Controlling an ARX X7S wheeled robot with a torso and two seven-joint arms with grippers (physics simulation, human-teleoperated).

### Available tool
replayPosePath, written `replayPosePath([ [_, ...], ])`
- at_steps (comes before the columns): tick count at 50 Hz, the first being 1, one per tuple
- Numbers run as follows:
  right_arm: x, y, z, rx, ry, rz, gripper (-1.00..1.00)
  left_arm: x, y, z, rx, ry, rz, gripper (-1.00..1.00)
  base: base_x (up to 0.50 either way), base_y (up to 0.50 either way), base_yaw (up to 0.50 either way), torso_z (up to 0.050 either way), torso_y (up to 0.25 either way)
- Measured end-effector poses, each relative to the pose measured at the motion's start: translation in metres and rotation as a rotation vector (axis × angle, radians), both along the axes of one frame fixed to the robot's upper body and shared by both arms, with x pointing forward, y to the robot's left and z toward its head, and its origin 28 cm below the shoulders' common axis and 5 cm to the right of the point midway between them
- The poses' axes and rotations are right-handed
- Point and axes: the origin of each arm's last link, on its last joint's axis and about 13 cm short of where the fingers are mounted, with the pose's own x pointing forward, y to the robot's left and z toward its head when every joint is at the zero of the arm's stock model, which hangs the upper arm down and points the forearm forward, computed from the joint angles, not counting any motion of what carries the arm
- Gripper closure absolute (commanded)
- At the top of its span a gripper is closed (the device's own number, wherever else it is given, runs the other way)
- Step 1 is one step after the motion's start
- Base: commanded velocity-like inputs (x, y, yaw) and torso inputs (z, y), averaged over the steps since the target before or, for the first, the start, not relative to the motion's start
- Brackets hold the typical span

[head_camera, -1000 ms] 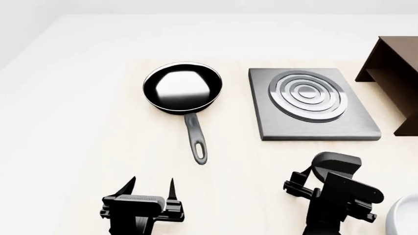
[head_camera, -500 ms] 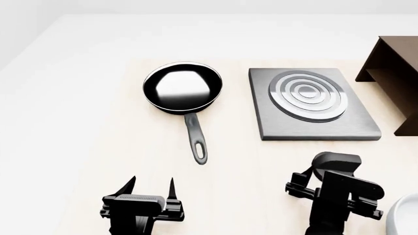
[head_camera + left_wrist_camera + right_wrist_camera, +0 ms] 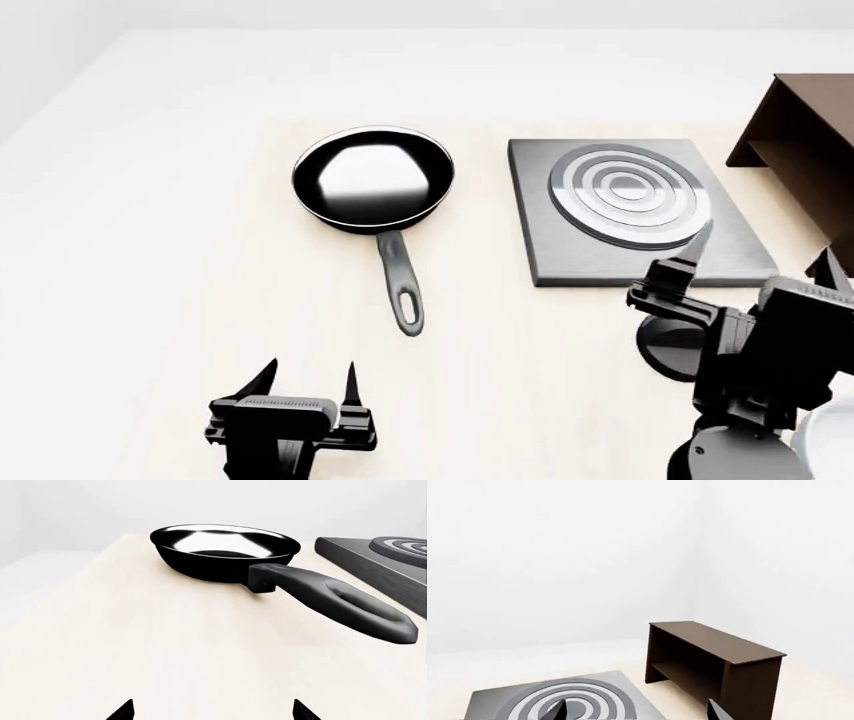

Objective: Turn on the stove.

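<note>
The stove is a flat grey square hotplate with a ring burner, at the table's right of centre. Its black knob shows in the head view, partly hidden behind my right gripper. My right gripper is open and empty, raised at the stove's near right corner with its fingers pointing away from me. In the right wrist view the right gripper hangs over the stove, its tips wide apart. My left gripper is open and empty near the table's front, short of the pan handle; its tips show in the left wrist view.
A black frying pan sits left of the stove, handle pointing toward me; it also shows in the left wrist view. A dark brown open box stands right of the stove, also in the right wrist view. A white rounded object is at the bottom right.
My right gripper has lifted and swung forward and right, from low near the table's front to the stove's near right corner. The left arm has not moved.
</note>
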Motion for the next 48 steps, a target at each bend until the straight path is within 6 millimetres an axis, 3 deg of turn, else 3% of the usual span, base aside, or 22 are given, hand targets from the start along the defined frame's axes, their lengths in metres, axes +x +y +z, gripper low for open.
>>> replayPosePath([
  [9,-0.013,-0.002,0.042,0.005,-0.153,0.018,-1.00,0.000,0.000,0.000,-0.002,0.002,-0.001,-1.00,0.00,0.00,0.00,0.000,0.000],
  [23,-0.032,-0.008,0.090,0.005,-0.363,0.014,-1.00,-0.001,0.000,0.001,-0.004,0.004,-0.002,-1.00,0.00,0.00,0.00,0.000,0.000],
  [48,-0.067,-0.019,0.128,-0.034,-0.712,-0.079,-1.00,0.026,-0.002,-0.001,0.015,-0.025,0.016,-1.00,0.00,0.00,0.00,0.000,-0.001],
])
